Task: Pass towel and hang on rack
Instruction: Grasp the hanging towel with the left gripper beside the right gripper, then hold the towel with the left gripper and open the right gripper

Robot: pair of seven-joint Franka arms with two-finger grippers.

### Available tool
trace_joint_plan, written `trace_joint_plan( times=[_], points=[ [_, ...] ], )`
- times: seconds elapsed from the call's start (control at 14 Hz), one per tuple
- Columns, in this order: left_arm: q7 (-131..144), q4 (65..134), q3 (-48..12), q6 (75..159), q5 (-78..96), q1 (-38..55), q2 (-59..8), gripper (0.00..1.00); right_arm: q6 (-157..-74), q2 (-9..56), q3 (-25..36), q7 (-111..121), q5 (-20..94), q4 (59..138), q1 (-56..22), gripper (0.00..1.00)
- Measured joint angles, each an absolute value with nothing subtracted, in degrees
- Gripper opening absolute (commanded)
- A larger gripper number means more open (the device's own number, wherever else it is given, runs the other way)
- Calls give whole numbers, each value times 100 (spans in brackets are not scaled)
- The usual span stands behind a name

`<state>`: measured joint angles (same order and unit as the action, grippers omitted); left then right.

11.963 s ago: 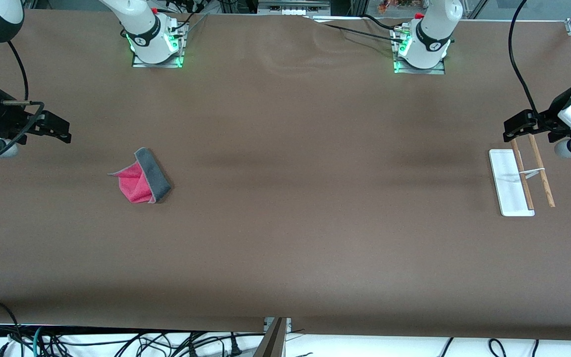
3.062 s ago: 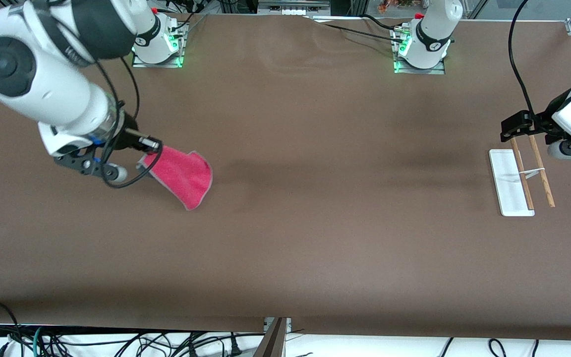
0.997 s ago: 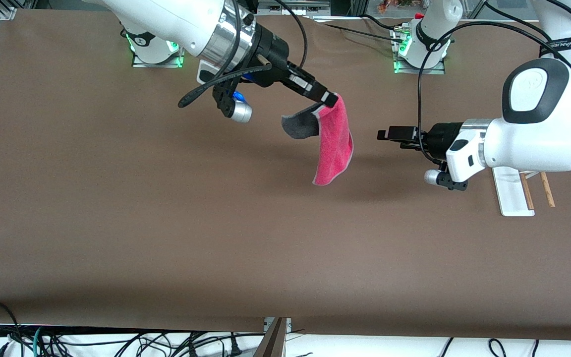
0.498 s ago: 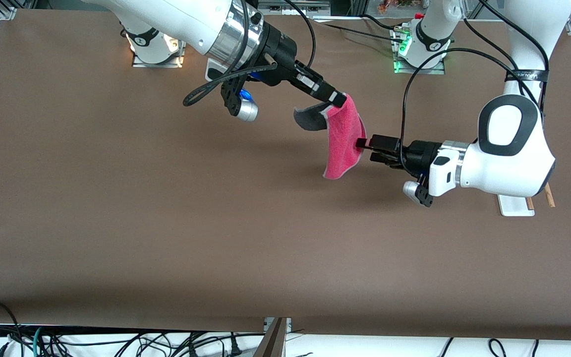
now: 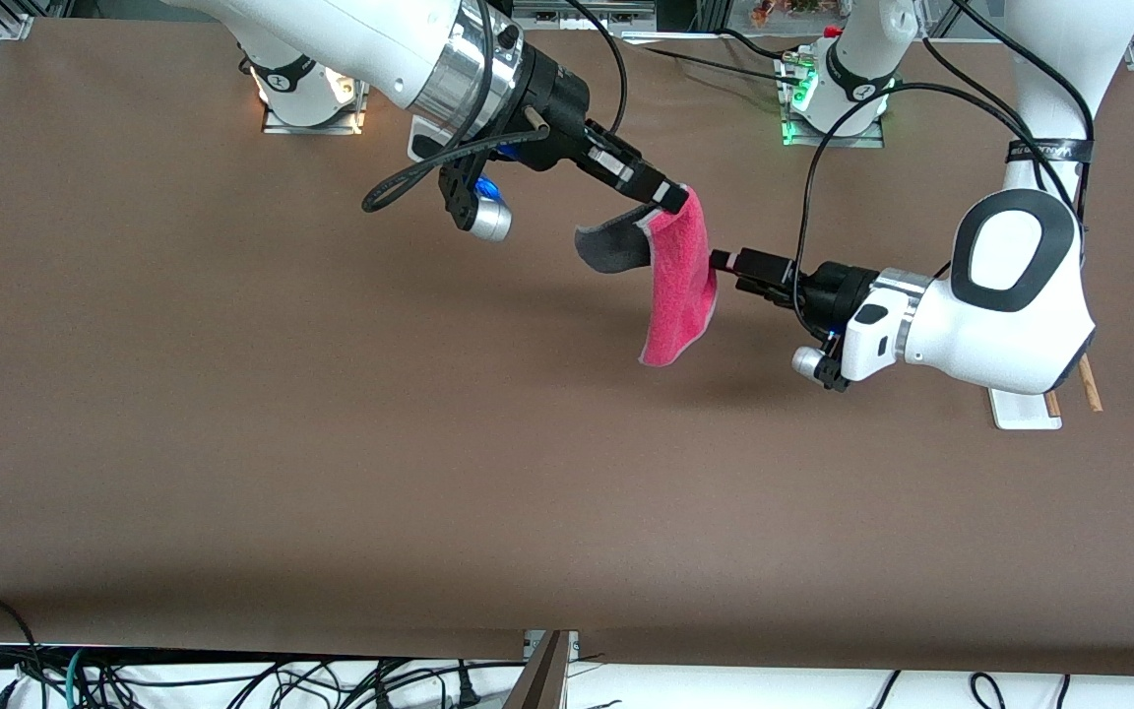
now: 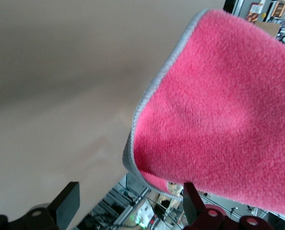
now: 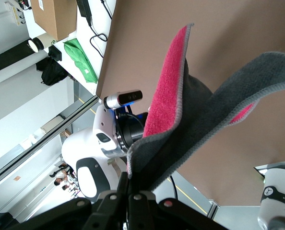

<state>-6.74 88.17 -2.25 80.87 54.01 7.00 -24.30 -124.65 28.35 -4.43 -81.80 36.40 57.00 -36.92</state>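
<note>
The left wrist view alone shows the left tool [image 6: 128,211] spread wide, its two fingers [image 6: 68,203] either side of the lower hem of the one microfibre towel [image 6: 219,110], while the right wrist view shows the grey face and the right tool [image 7: 128,191] clamped on a corner. From the front, the towel [image 5: 680,286] hangs over mid-desk [image 5: 331,443] between the right tool [image 5: 673,197] and left tool [image 5: 724,261]. One rack [image 5: 1020,409] stands at the left arm's end, mostly hidden; half a second ago the left tool sat slightly lower.
</note>
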Motion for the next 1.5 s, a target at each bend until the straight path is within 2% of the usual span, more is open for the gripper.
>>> trace_joint_plan(
  times=[0.36,0.57,1.21,1.5],
  points=[
    [439,8819,-246,8090,5284,741,-2297,94,-12468,2838,-443,-8186,3640,5700,-3692,0],
    [1004,8836,-247,8183,5282,827,-2315,86,-12471,2838,-443,-8188,3640,5700,-3692,0],
    [1314,8964,-271,8135,5384,963,-2396,86,-12476,2838,-443,-8202,3640,5699,-3692,0],
    [1336,8979,-258,8243,5641,948,-2465,67,-12477,2838,-443,-8214,3640,5699,-3692,0]
  ],
)
